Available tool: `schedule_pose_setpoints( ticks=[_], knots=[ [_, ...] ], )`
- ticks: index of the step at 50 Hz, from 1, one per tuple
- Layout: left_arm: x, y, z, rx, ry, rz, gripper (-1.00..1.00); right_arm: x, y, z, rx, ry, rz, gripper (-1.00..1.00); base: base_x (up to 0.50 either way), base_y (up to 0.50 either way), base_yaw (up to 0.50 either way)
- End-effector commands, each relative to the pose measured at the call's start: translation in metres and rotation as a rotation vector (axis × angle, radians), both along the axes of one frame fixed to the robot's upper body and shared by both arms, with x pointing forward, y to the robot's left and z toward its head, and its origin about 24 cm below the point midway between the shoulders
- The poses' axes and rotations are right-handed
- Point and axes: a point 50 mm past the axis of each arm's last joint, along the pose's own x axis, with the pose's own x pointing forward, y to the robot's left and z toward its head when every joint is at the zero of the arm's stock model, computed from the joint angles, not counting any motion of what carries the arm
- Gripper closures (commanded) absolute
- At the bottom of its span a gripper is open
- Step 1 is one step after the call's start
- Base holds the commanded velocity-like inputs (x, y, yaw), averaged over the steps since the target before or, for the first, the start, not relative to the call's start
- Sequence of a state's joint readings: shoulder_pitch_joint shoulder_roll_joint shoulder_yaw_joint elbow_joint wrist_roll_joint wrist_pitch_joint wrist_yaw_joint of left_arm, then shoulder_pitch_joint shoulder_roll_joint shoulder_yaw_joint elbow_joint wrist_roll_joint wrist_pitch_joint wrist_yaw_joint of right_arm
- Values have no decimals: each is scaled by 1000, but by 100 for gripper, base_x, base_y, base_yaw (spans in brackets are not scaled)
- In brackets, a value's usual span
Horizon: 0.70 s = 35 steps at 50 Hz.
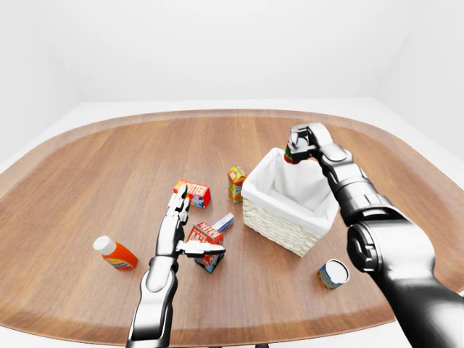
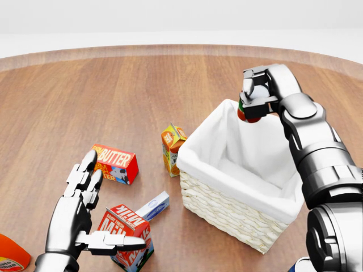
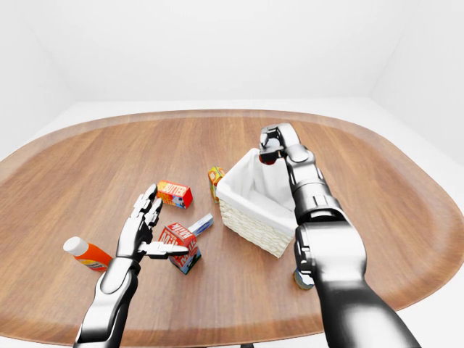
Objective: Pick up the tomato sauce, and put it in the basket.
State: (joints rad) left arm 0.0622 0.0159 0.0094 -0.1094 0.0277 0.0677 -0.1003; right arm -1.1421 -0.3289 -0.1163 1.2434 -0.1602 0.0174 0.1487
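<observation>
The tomato sauce (image 2: 248, 115) is a small red can with a green band. My right hand (image 2: 256, 97) is shut on it and holds it in the air at the top corner of the basket, just over the rim. The basket (image 2: 226, 213) is woven wicker with a white cloth liner and stands right of centre on the wooden table; its inside looks empty. My left hand (image 2: 108, 207) is open, fingers spread, at the lower left, its thumb lying over a red milk carton (image 2: 126, 228) without gripping it.
A red butter box (image 2: 116, 163), an orange juice carton (image 2: 172, 145) and a small blue-white box (image 2: 154, 206) lie left of the basket. An orange bottle (image 1: 116, 254) lies far left. A tin can (image 1: 333, 274) lies below the basket's right end.
</observation>
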Motion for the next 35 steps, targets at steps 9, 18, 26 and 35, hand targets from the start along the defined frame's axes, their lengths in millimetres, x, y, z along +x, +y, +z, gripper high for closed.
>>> schedule_pose_setpoints(
  ticks=[9,18,26,35],
  knots=[
    [0,0,0,0,0,0,-91,-2,-4,-14,-58,62,-88,100,0,0,0],
    [-1,0,-1,1,0,0,-91,-4,-6,-19,-50,93,-111,100,0,0,0],
    [-1,0,0,1,0,0,-91,-3,-6,-18,-62,89,-111,100,0,0,0],
    [-2,0,1,2,0,0,-92,-3,-4,-17,-72,92,-90,100,0,0,0]
  ],
)
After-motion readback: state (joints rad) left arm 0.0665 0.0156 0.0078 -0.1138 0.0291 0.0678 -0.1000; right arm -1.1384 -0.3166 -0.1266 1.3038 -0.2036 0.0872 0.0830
